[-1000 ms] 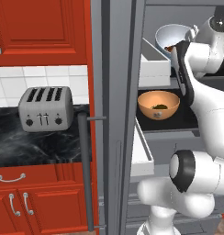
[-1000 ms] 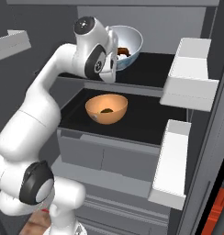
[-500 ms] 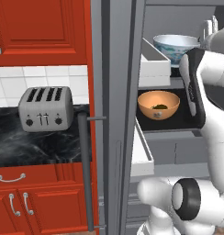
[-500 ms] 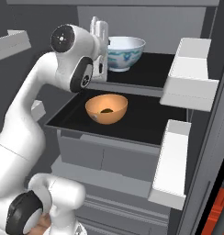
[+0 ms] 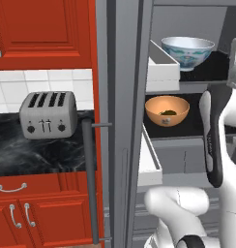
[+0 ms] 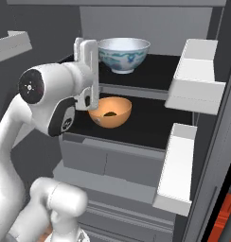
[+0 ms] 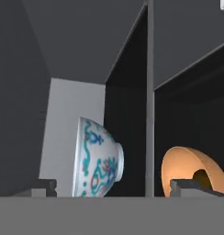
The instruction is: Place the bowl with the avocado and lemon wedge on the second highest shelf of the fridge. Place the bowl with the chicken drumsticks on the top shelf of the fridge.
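The fridge [image 6: 136, 28] stands open, its black shelf boards stacked one over the other, white door bins to either side. On the top shelf sits the white bowl with blue and reddish patterning [image 6: 123, 54], upright, toward the back; its contents are hidden below the rim from every angle. One shelf down, almost directly beneath it, sits the plain orange bowl [image 6: 110, 111], upright, with a small dark green and yellowish lump, the avocado and lemon wedge [image 5: 168, 113], lying at its bottom.

The gripper [image 7: 114, 187] is spread wide and holds nothing. In the hand view, rolled on its side, both bowls lie ahead of the fingertips and apart from them, the patterned bowl [image 7: 96, 160] nearer one finger and the orange bowl [image 7: 193, 170] nearer the other, the shelf edge running between them. Neither bowl touches the fingers.

Judging by how they lie, both bowls are already on their shelves, so the coming move is likely a straight pull back out of the fridge, clear of the shelf edge.
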Controlling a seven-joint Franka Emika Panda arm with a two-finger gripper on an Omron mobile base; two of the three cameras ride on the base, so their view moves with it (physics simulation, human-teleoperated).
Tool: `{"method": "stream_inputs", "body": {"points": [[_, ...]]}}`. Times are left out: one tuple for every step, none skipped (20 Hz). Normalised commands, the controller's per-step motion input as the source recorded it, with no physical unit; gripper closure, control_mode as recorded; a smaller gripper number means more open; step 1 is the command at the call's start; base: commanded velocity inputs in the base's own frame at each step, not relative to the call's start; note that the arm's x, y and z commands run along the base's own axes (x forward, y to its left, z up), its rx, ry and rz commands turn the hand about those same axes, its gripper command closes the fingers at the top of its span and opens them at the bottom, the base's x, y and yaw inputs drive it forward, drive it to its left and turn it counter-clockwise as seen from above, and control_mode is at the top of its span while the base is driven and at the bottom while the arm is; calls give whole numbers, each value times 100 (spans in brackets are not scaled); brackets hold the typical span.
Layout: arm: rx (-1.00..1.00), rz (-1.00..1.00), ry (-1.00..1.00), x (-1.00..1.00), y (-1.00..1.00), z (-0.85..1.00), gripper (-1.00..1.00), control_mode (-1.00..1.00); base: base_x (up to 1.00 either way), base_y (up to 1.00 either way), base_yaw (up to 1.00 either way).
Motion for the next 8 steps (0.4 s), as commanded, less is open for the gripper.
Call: {"method": "stream_inputs", "body": {"points": [[-7, 0, 7, -100, 25, -69, -100, -100, 0, 0, 0], [-7, 0, 10, -100, 25, -70, -100, -100, 0, 0, 0], [-7, 0, 16, -100, 26, -68, -100, -100, 0, 0, 0], [-7, 0, 18, -100, 27, -68, -100, -100, 0, 0, 0], [-5, 0, 22, -100, 26, -61, -100, -100, 0, 0, 0], [-5, 0, 25, -100, 26, -59, -100, -100, 0, 0, 0], [-6, 0, 26, -100, 25, -57, -100, -100, 0, 0, 0], [-4, 0, 30, -100, 25, -48, -100, -100, 0, 0, 0]]}}
